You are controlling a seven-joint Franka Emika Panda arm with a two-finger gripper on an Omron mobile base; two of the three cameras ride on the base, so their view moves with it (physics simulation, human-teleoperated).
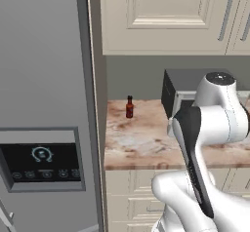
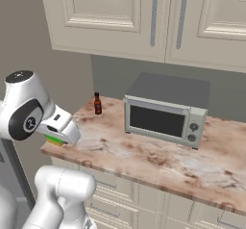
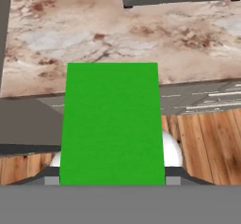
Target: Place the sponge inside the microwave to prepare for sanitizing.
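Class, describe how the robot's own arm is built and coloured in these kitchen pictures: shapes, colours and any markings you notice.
The arm is glossy white, made of thick rounded tube segments joined by bulging elbows. A black band runs along one segment in the left base view. Round dark grey caps close the joints; one cap carries a small white mark. The piece toward the pincer is a white and light grey block. No loose cables show.

Worktop layout below the wall cabinets

The bottle stands at the back left of the worktop, well left of the box oven, which sits against the wall under the cabinets. The sponge sits in the tool at the worktop's front left edge, before the bottle.
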